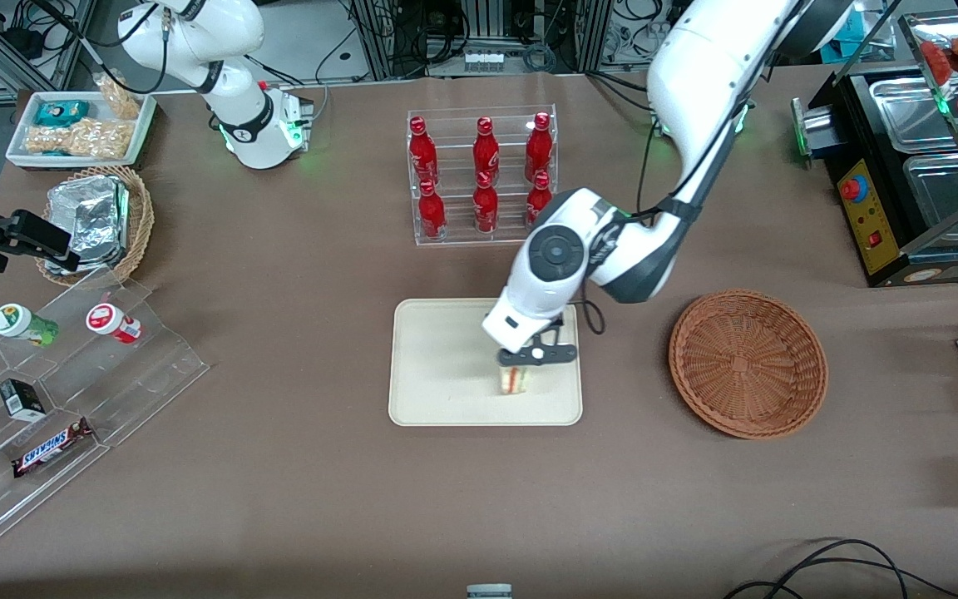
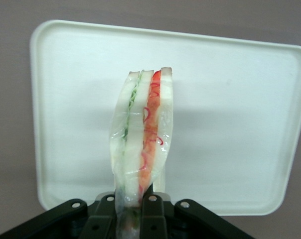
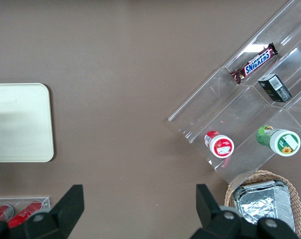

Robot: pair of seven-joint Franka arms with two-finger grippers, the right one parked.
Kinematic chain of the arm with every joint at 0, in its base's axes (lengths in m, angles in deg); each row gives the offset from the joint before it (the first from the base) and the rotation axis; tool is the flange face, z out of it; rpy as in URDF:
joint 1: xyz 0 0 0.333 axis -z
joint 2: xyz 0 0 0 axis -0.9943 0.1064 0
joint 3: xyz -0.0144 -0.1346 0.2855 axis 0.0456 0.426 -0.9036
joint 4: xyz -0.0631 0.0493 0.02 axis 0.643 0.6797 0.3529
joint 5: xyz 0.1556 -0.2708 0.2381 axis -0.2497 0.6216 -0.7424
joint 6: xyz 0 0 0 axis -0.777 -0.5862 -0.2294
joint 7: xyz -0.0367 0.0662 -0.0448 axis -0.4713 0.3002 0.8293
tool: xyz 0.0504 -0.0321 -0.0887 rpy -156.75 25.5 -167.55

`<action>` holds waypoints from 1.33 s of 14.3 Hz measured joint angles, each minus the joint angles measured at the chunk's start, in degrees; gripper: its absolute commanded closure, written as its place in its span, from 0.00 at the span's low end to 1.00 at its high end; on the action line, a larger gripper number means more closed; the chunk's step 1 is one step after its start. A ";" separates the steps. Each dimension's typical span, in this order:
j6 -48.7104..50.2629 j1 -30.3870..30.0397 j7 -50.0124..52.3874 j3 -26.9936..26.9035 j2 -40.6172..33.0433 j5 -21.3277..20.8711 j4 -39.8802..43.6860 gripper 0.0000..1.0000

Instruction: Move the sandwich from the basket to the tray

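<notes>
My left gripper (image 1: 516, 364) is shut on the sandwich (image 1: 513, 380), a clear-wrapped wedge of pale bread with red and green filling. It holds the sandwich over the cream tray (image 1: 437, 391), on the half nearer the basket; I cannot tell whether it touches the tray. In the left wrist view the sandwich (image 2: 143, 139) sticks out from between the black fingers (image 2: 154, 214), with the tray (image 2: 230, 119) below it. The reddish-brown wicker basket (image 1: 747, 363) stands empty beside the tray, toward the working arm's end.
A clear rack of red bottles (image 1: 483, 175) stands farther from the front camera than the tray. A tan basket with foil packets (image 1: 96, 218), a white snack tray (image 1: 80, 129) and a clear stepped display (image 1: 55, 399) lie toward the parked arm's end. A black appliance (image 1: 903, 183) stands at the working arm's end.
</notes>
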 measured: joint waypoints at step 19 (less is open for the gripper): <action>14.31 2.81 4.40 -3.32 -5.48 -3.94 6.55 0.00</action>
